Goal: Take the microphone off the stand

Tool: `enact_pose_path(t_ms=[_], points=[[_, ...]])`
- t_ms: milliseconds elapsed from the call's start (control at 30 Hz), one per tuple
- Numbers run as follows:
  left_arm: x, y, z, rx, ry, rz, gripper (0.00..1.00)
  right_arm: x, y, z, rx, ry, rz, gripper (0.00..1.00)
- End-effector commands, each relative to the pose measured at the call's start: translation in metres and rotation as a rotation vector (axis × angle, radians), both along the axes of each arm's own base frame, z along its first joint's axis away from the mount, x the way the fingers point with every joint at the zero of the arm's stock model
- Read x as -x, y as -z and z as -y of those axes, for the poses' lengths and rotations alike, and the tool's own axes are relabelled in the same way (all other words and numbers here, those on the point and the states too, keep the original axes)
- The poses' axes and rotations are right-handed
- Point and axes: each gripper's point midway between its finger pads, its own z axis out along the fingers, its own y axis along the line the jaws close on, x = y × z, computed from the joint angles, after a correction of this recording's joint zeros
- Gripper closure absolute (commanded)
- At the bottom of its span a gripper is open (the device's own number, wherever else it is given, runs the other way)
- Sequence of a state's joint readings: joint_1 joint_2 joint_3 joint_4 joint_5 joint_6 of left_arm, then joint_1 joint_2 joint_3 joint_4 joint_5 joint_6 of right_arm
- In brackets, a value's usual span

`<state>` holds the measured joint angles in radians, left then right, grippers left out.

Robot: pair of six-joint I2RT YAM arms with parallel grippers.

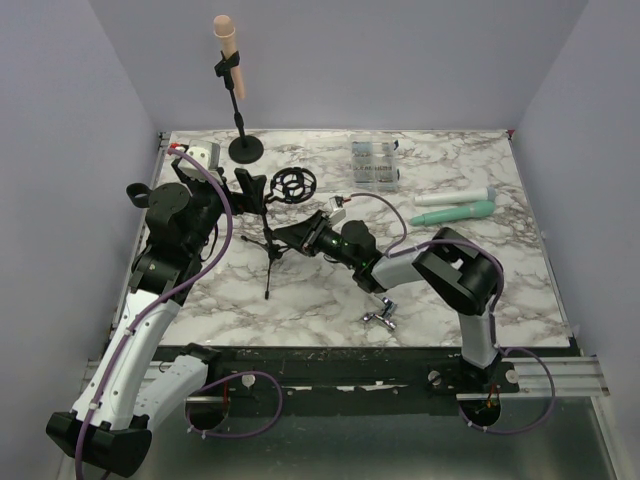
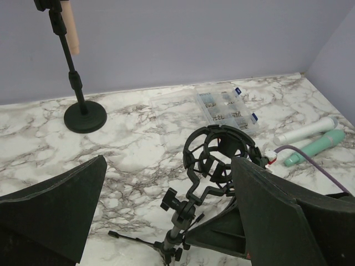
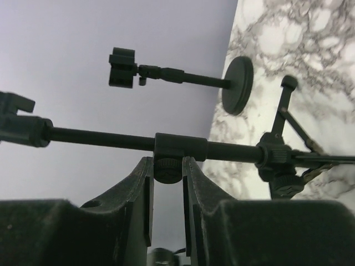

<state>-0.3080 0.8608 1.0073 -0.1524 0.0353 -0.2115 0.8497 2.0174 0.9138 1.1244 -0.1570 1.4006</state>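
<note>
A peach microphone sits in the clip of a tall black stand with a round base at the back left; it also shows in the left wrist view. A black tripod stand with an empty shock mount stands mid-table. My left gripper is open and empty, its jaws wide with the shock mount beyond them, well short of the microphone. My right gripper is shut on the tripod stand's pole knob.
A clear organizer box sits at the back middle. A white microphone and a green one lie at the right. A small metal piece lies near the front edge. The white device at the back left is part of my left arm.
</note>
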Motion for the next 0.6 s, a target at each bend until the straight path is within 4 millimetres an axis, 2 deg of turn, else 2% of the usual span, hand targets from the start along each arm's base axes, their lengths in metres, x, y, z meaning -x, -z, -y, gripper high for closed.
enact_pose_path(t_ms=[0,167,367,567], points=[[0.001,-0.009,0.003,0.011,0.015,0.018,0.02,-0.019,0.034,0.014,0.307,0.099,0.235,0.99],[0.0,-0.008,0.003,0.008,0.013,0.013,0.01,-0.032,0.026,0.022,0.428,0.167,0.42,0.99],[-0.002,-0.006,0.003,0.004,0.011,0.007,0.01,-0.032,0.006,0.019,0.615,0.227,0.668,0.99],[-0.004,-0.004,0.004,0.003,0.012,0.0,0.01,-0.036,0.001,0.026,0.682,0.268,0.738,0.97]])
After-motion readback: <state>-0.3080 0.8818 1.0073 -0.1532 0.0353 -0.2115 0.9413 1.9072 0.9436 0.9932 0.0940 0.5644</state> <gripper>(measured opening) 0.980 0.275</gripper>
